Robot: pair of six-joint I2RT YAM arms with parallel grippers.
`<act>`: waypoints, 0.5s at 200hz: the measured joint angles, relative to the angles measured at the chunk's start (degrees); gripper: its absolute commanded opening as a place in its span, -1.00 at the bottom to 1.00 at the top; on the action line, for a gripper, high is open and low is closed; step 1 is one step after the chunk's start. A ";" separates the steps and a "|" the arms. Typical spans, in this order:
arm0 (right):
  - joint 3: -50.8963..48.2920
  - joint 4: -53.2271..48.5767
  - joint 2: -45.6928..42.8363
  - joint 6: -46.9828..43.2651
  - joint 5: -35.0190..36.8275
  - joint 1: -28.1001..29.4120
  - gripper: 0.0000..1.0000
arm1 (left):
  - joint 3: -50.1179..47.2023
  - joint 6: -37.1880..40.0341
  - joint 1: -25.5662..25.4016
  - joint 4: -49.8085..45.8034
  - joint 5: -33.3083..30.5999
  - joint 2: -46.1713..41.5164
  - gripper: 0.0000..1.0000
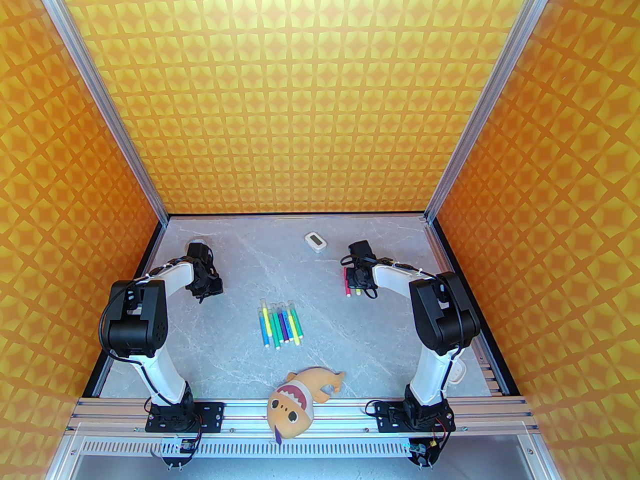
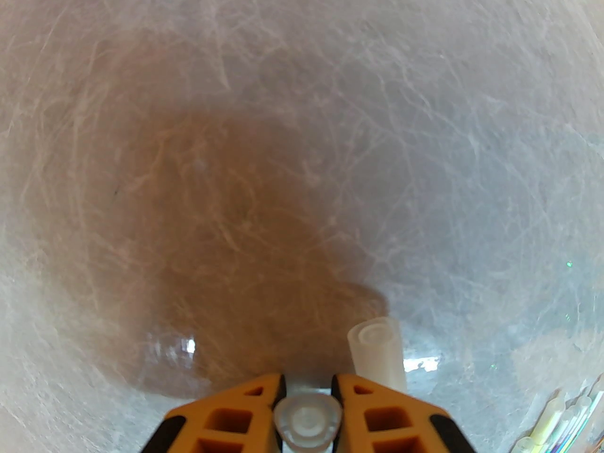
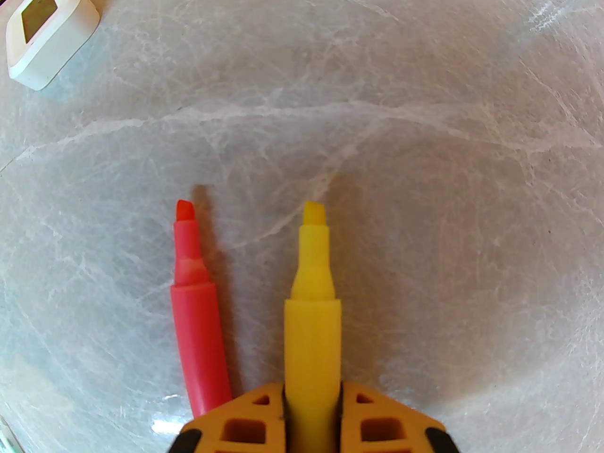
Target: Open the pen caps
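Robot test booth, patterned orange walls [image 1: 320, 93], aluminium frame [image 1: 116, 118]

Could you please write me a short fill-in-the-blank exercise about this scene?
1. The yellow pen in the right gripper has no ___ on its tip.
2. A cap sits in the left gripper, and a second cap lies on the ___.
3. The plush toy lies ___ the left arm's base and the right arm's base.
Missing words: cap; table; between.
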 measured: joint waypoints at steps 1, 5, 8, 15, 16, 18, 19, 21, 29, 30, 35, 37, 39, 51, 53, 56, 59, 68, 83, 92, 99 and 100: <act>0.00 0.02 0.00 0.00 0.00 0.00 -0.69 | 0.00 0.00 0.00 -0.02 0.02 0.00 -0.49; 0.00 0.00 0.00 0.00 0.00 0.00 -0.68 | 0.00 0.04 0.00 -0.02 0.04 0.00 -0.48; 0.00 0.00 0.00 0.00 0.00 0.00 -0.68 | 0.00 -0.02 0.00 -0.02 0.13 0.00 -0.47; 0.00 0.00 0.00 -0.02 0.00 0.00 -0.68 | 0.00 0.00 0.00 0.00 0.26 0.00 -0.47; 0.00 0.00 0.00 0.00 0.00 0.00 -0.67 | 0.00 0.00 0.00 0.00 0.28 0.00 -0.47; 0.00 0.00 0.00 0.00 0.00 0.00 -0.68 | 0.00 0.00 0.00 0.00 0.33 0.00 -0.47; 0.00 0.00 0.00 0.00 0.00 0.00 -0.68 | 0.00 0.00 0.00 0.00 0.35 0.00 -0.47; 0.00 0.00 0.00 0.00 0.00 0.00 -0.68 | 0.00 0.00 0.00 0.00 0.39 0.00 -0.47; 0.00 0.00 0.00 0.00 0.00 0.00 -0.67 | 0.00 0.00 0.00 0.00 0.46 0.00 -0.47; 0.00 0.00 0.00 0.00 0.00 0.00 -0.67 | 0.00 0.00 0.00 0.00 0.46 -0.02 -0.47; 0.00 -0.02 0.00 0.00 0.00 0.00 -0.67 | 0.00 0.00 0.00 0.00 0.55 -0.02 -0.47; 0.00 -0.02 0.00 0.00 0.00 0.00 -0.66 | 0.00 0.00 0.00 0.00 0.57 -0.02 -0.47; 0.00 -0.02 0.00 0.02 0.00 0.00 -0.65 | 0.00 0.00 0.00 0.00 0.59 -0.02 -0.47; 0.00 -0.02 0.00 0.02 0.00 0.00 -0.61 | 0.00 0.00 0.00 0.00 0.63 -0.02 -0.47; 0.00 -0.02 0.00 0.04 0.00 0.00 -0.61 | 0.00 0.00 0.00 0.00 0.66 -0.02 -0.47; 0.00 -0.02 0.00 0.02 -0.02 0.00 -0.61 | 0.00 0.00 0.00 0.00 0.66 -0.02 -0.47; 0.00 -0.02 0.00 0.02 -0.02 0.00 -0.60 | 0.00 0.00 0.00 0.00 0.68 -0.02 -0.47; 0.00 -0.02 0.00 0.02 0.00 0.00 -0.60 | 0.00 0.00 0.00 0.00 0.72 -0.02 -0.47; 0.00 -0.04 0.00 0.02 -0.02 0.00 -0.59 | 0.00 0.00 0.00 0.00 0.83 -0.07 -0.47; 0.00 -0.11 0.00 0.02 -0.02 0.00 -0.59 | -0.02 -0.04 0.00 -0.09 0.98 -0.24 -0.47; 0.00 -0.15 0.00 0.02 -0.02 0.00 -0.54 | -0.13 -0.07 0.00 -0.13 1.07 -0.48 -0.47; 0.00 -0.15 0.00 0.02 -0.02 0.00 -0.54 | -0.15 -0.07 0.00 -0.13 1.09 -0.57 -0.47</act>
